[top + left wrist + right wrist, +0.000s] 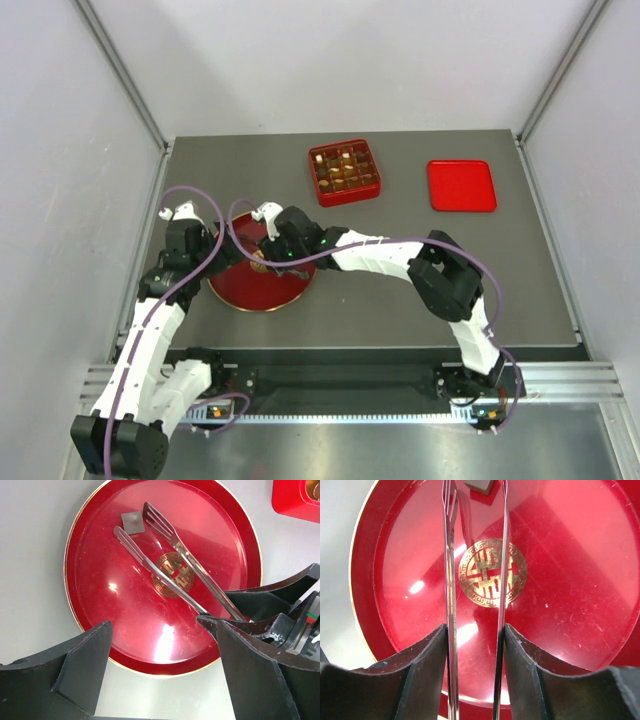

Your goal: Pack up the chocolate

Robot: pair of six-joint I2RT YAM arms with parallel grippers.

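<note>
On the red plate (100, 605): one chocolate (132, 522), likely light, slick; pinch its flat sides.
Right claw (475, 630): clamps tongs (450, 580).
Left claw (160, 630): wide, empty.

— What surrounds the desk (400, 300)?
— Plain pale walls (350, 60) on three sides, metal posts (120, 70) at the back corners.
— And the top itself?
— Grey, matte; a ribbed metal rail (570, 378) along its near edge.

One small square chocolate piece (133, 522), dull grey-brown, lies flat on the red plate (100, 590), between the tips of the tongs (175, 565). The plate is in the left half of the table, toward the near edge. More pieces (343, 168), cream, tan and dark brown, sit in the compartments of the red box (347, 199), near the middle of the far edge.
</note>
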